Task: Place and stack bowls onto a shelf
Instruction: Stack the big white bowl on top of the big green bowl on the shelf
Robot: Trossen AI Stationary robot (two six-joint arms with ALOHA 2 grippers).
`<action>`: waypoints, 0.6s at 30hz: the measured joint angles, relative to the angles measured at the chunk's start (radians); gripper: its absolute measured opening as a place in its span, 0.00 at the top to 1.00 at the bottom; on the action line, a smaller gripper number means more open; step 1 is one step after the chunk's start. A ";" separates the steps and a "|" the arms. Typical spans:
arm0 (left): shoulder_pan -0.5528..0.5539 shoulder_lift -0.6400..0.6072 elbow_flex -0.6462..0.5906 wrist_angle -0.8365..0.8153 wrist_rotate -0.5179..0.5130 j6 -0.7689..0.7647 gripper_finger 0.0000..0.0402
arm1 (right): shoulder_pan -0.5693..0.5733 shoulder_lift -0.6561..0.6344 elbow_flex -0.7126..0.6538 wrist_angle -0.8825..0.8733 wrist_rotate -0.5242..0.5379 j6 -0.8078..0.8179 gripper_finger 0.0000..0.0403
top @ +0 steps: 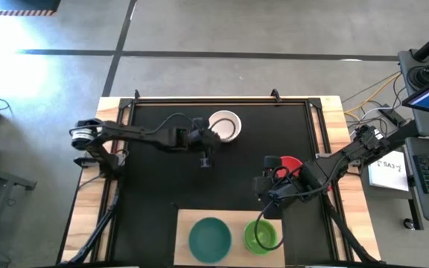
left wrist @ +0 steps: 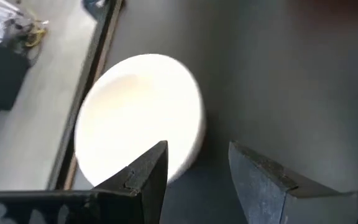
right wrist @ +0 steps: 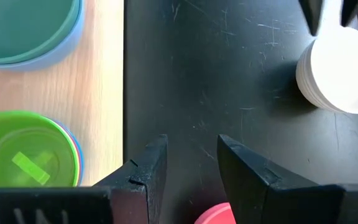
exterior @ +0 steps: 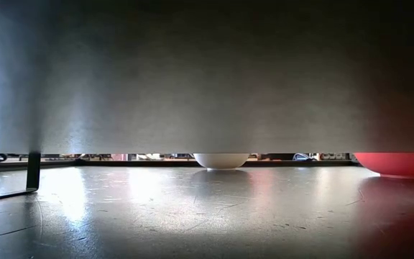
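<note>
At upper centre of the high view, your left end effector (top: 213, 141) hangs with its fingers spread, empty, just beside the white bowl (top: 225, 125) on the black surface (top: 155, 186). Your right end effector (top: 262, 195) stands open too, holding nothing, close to the red bowl (top: 289, 163). Along the bottom edge, the shelf (top: 181, 238) carries the teal bowl (top: 210, 240) and the green bowl (top: 261, 235).

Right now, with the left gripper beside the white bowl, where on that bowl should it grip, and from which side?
Probably the rim, from above. The white bowl sits upright on the black mat, mouth up, so its thin rim is the only edge the fingers could pinch. The left gripper is open right beside the near part of the rim, so one finger could go inside the wall and one outside.
</note>
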 joint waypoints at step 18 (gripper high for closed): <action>0.146 0.165 0.061 0.047 0.204 0.060 0.62 | 0.000 0.000 0.000 0.022 0.000 0.000 0.68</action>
